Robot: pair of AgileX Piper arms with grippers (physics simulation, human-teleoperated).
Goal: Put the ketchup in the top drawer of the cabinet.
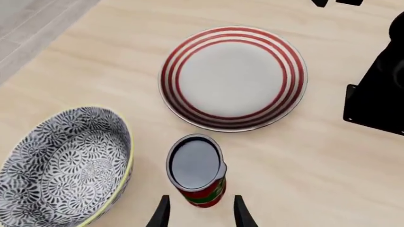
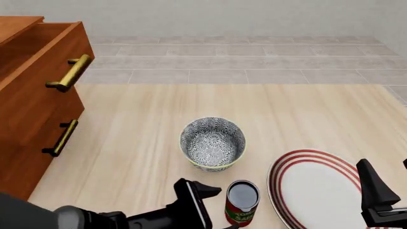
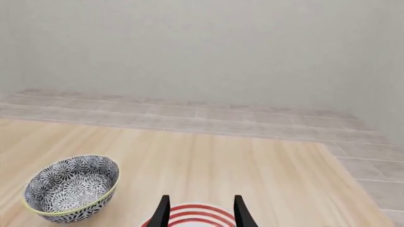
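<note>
We line the left pincer [image 1: 199, 213] up on the ketchup [image 1: 197, 170], the grasp not yet made.

The ketchup stands upright on the counter [image 2: 140, 138], just beside the grey patterned bowl [image 2: 212, 143] on the arms' side, with the red-striped plate [image 2: 311, 191] close on its other side. Our left pincer is spread wide, its fingertips flanking the can's base without touching it; the right pincer [image 3: 199, 213] is likewise parted and holds nothing, hovering over the plate. The cabinet [image 2: 32, 119] sits well apart from the bowl, to the far left, and its top drawer [image 2: 45, 52] looks already pulled out. Next, we judge, the left arm must ease forward, close on the can, lift it clear of the bowl's rim, and carry it over to the drawer.
</note>
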